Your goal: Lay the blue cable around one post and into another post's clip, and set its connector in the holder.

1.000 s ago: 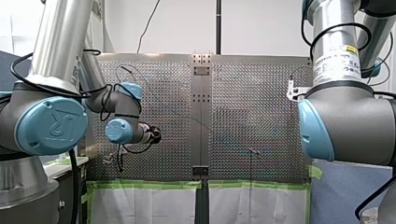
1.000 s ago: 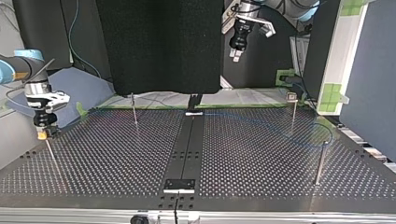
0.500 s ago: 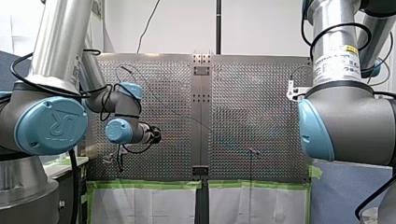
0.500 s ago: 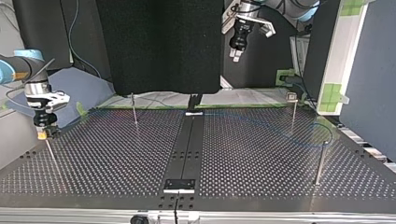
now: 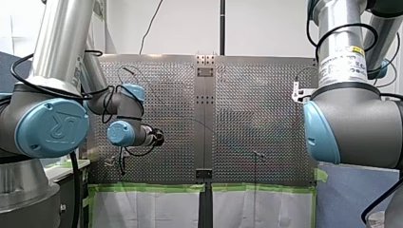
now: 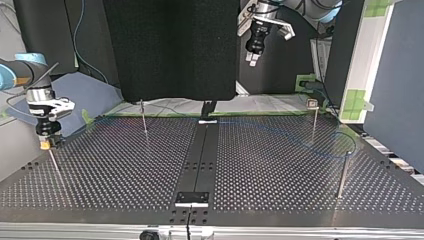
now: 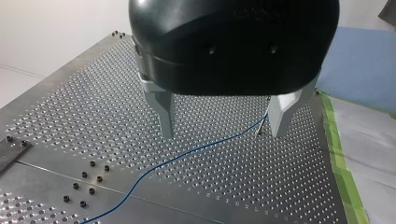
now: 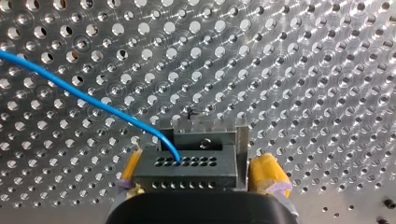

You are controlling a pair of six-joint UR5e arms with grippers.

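Connector (image 8: 187,173) seating: right claw (image 8: 200,171) clamped on connector, yellow pads (image 8: 268,173) at both ends. Keep it square to frame (image 8: 219,139) just behind connector, likely holder; press straight, release once seated. Thin, limp blue cable (image 8: 79,95) leaves connector across bench (image 8: 303,70); left claw (image 7: 222,133) apart, well away from connector, over cable.

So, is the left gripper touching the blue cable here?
Apart. The top view shows my left gripper hanging high above the table, while the blue cable lies down on it.
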